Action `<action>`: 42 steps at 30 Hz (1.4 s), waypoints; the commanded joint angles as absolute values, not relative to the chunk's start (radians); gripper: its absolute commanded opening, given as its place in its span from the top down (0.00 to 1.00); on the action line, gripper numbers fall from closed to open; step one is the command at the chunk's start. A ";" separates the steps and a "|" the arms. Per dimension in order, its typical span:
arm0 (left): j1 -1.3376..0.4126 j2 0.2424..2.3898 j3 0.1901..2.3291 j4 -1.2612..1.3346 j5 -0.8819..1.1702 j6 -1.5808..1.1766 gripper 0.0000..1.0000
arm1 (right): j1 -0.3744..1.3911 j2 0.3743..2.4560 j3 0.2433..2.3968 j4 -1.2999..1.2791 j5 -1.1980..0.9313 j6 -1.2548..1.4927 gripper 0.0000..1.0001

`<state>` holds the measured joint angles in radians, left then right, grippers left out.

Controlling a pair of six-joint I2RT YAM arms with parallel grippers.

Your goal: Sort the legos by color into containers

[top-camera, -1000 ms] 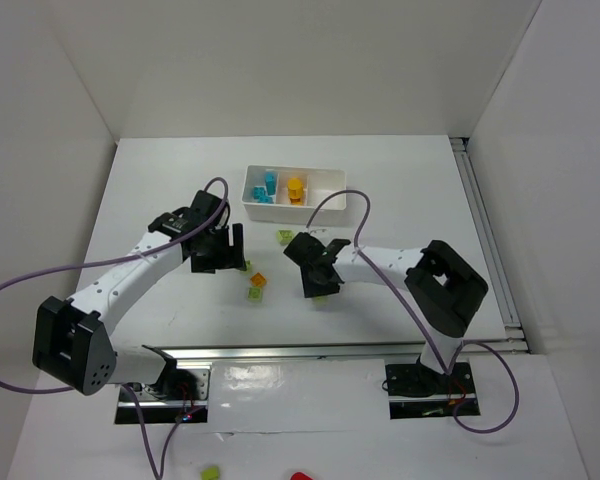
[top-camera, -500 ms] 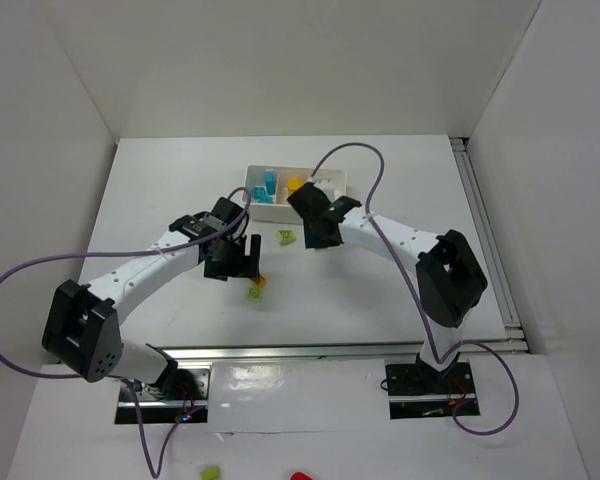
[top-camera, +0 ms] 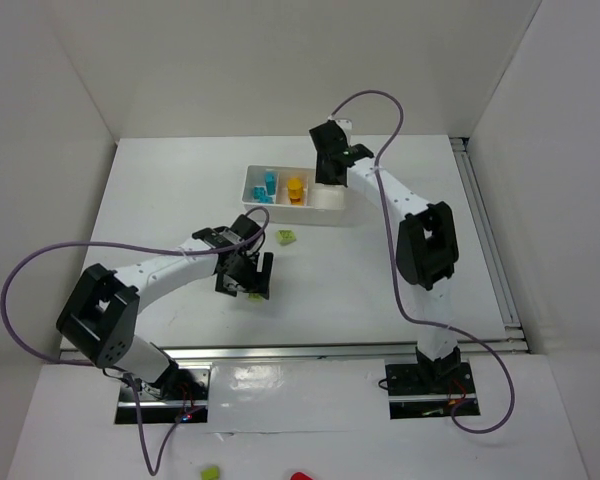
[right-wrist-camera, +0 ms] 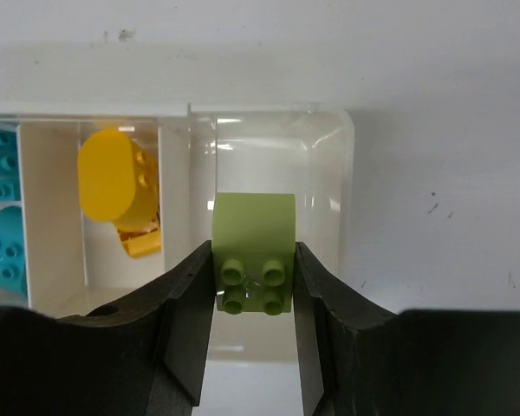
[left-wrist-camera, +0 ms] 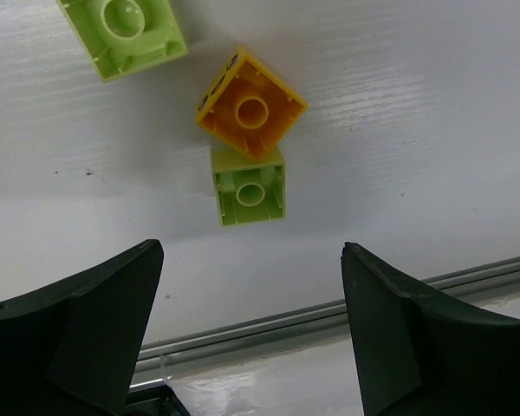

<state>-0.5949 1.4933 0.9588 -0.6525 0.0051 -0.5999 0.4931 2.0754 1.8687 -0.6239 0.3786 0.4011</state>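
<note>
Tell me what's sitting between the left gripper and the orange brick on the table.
In the left wrist view, a light green brick lies between the open left gripper and the orange brick. Its far edge touches the orange brick.

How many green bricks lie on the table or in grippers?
3. One brick sits in the right gripper above the tray; a second brick touches the orange brick near the left gripper; a third brick lies apart. Others may be hidden.

We call this a lab test cell: plain white walls, white table, aluminium mounting rail along its near edge.
</note>
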 commanded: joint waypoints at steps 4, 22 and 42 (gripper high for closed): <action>-0.601 1.535 0.950 -0.606 -0.037 -0.618 0.15 | 0.466 2.217 2.126 -0.679 0.350 0.377 0.30; -0.620 1.620 1.038 -0.623 -0.028 -0.597 0.83 | 0.436 1.833 1.789 -0.618 0.457 0.368 0.09; -0.638 2.258 2.327 -0.868 0.098 -0.492 1.00 | 0.193 1.450 1.371 -0.586 0.374 0.442 0.09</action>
<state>-0.6380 2.1849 2.2230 -0.7818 0.1280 -0.5278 0.2085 1.4925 1.3800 -0.6220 0.3862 0.4263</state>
